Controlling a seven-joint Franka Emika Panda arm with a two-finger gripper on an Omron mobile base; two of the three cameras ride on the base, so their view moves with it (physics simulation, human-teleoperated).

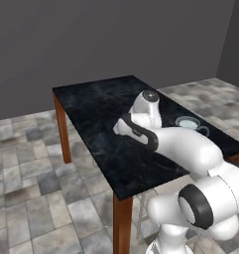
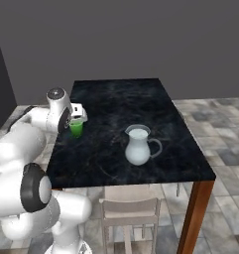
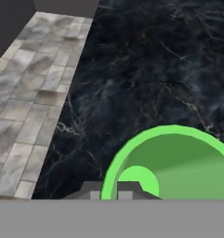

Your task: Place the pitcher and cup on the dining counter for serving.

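Observation:
The small green cup (image 2: pixel 76 129) hangs upright at the left edge of the black marbled dining counter (image 2: pixel 121 96), low over or on its top; which of the two I cannot tell. My gripper (image 2: pixel 78 119) is shut on the cup's rim from above. In the hand view the cup (image 3: pixel 178 160) opens right below me, and my gripper (image 3: pixel 109 190) pinches its near rim over the dark counter (image 3: pixel 155 65). The pale pitcher (image 2: pixel 139 145) stands upright mid-counter, to the right of the cup and apart from it. The pitcher's rim (image 1: pixel 188 121) peeks out behind my arm over the counter (image 1: pixel 96 106).
A light wooden chair (image 2: pixel 129 211) is tucked under the counter's near edge. Reddish-brown legs (image 2: pixel 194 218) carry the corners. Grey stone floor tiles (image 3: pixel 34 93) lie just past the counter's left edge, close to the cup. The far half of the top is bare.

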